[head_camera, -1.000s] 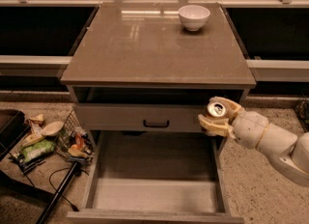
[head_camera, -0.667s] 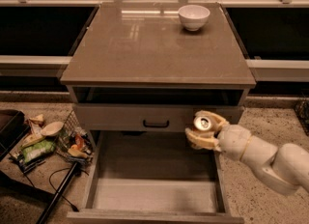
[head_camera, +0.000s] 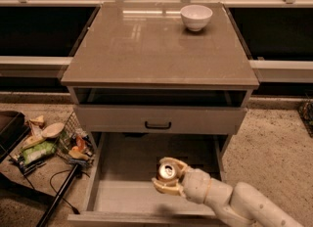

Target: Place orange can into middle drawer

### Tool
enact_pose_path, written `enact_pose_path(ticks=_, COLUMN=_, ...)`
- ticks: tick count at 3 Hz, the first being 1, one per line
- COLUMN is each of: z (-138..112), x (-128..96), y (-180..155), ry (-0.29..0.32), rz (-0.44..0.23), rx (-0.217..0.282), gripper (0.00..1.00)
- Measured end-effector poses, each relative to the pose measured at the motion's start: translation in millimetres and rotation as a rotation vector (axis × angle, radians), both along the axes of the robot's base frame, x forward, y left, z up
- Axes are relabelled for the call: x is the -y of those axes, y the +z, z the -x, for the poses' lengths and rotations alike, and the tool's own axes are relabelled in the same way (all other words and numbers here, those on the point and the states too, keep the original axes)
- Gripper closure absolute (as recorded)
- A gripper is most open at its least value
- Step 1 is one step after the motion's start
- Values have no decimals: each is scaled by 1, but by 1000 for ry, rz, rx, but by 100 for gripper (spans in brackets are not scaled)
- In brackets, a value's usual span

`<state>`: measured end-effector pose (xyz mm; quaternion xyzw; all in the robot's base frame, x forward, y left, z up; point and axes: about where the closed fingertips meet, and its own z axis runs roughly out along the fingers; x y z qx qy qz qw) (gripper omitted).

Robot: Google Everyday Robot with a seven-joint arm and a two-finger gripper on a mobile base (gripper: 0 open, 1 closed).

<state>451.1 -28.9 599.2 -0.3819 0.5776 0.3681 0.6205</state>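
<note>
The orange can shows its silver top and pull tab and sits between the cream fingers of my gripper, which is shut on it. The gripper holds the can over the pale floor of the open middle drawer, near its middle and a little right. The arm reaches in from the lower right. The lower body of the can is hidden by the fingers.
A closed grey drawer front with a black handle is above the open drawer. A white bowl stands on the cabinet top. A wire basket with packets and litter lie on the floor at the left.
My gripper has moved left and down with the can, from beside the cabinet's right edge to over the open drawer.
</note>
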Motion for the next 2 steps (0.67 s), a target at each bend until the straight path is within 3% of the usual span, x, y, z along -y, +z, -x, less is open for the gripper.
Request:
enact_pose_path(ticks=1, z=12, x=-33, y=-60, ry=26, rz=8, rx=-19, gripper=100)
enact_pose_path(ticks=2, z=-2, x=-50, y=-93, ry=46, rz=55, rx=-4, gripper=100)
